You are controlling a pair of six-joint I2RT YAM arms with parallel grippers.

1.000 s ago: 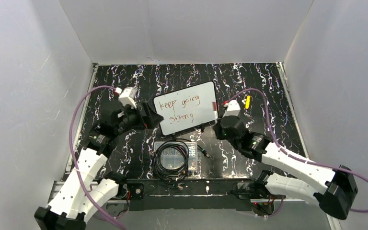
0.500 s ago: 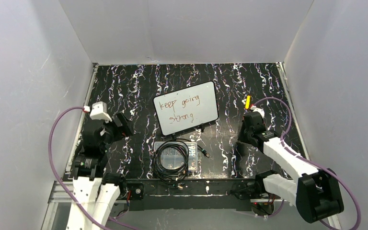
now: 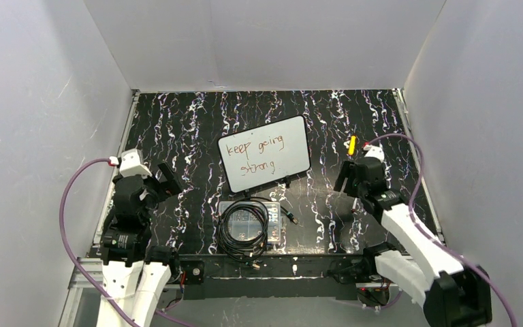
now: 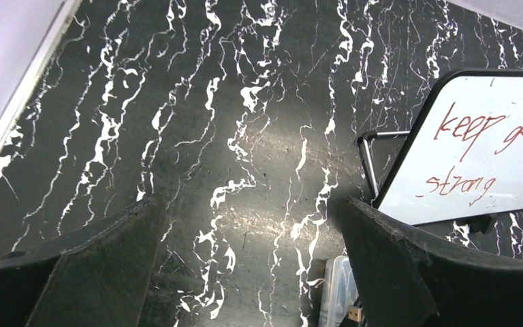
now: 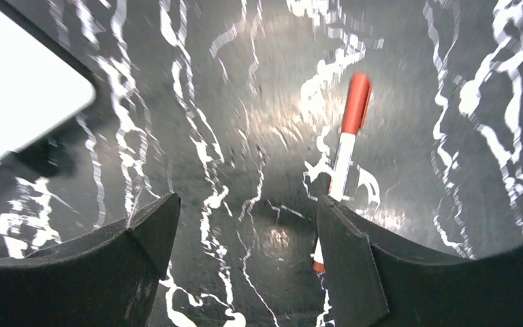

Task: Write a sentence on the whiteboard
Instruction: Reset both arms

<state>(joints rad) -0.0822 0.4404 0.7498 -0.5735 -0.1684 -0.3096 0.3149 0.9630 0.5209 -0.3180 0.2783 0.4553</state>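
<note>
Across the middle of the black, white-veined surface (image 3: 191, 122) stands the small rectangular white whiteboard (image 3: 264, 153) with its thin black rim and rounded corners. It is propped at a tilt on its small black feet. On it is the sentence (image 3: 257, 155), handwritten in thin reddish-brown marker: "keep going" on the upper line and "strong" below. No brand or label can be read anywhere else. Just in front of the board lies a clear plastic box with a coiled black cable (image 3: 247, 223) on top.

The left arm is folded upright near the left edge of the surface. Its left tool (image 4: 248, 211) is aimed toward the board and well apart from it, with the jaws spread wide and nothing between them. The right arm is bent at the board's right side, and its wrist tips the right tool (image 5: 245, 204) down at the surface. Those jaws also gape wide and hold nothing. A white marker with a red cap (image 5: 346, 153) lies on the surface just beside one finger (image 5: 354, 266), its middle partly hidden behind that finger.
</note>
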